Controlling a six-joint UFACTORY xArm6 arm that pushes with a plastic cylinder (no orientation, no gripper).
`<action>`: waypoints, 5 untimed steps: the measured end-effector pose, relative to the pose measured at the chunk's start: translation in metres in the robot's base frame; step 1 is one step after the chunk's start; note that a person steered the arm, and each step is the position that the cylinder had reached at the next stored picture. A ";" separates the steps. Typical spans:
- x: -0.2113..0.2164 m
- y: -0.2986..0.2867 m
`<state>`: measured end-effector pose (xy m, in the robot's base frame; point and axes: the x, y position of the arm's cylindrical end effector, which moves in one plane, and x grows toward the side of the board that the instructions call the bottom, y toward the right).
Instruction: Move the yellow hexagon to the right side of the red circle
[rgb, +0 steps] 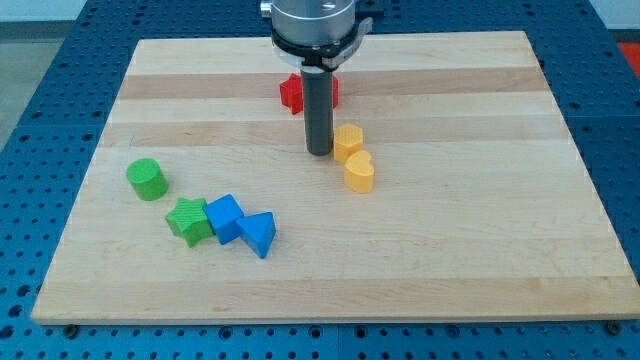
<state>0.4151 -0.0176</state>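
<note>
Presently the rod's tip (319, 152) sits touching the left edge of the yellow hexagon (348, 141), mid-board. No pincer on this arm; nothing is held. Red block (293, 93), partly hidden behind the rod, lies just beyond on the far side. Risk: a push to the near side would drive the hexagon into the yellow heart (359, 172) touching it there, dragging both along. Hexagon: small, squat, flat-topped, upright, matte yellow.

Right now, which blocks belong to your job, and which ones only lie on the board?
For the job: yellow hexagon, just right of my tip; red block, partly hidden.

Lying about: yellow heart, green cylinder, green star, blue cube, blue triangle.
</note>
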 end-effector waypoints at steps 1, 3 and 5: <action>0.029 -0.004; 0.020 0.027; -0.010 0.032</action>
<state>0.4051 0.0142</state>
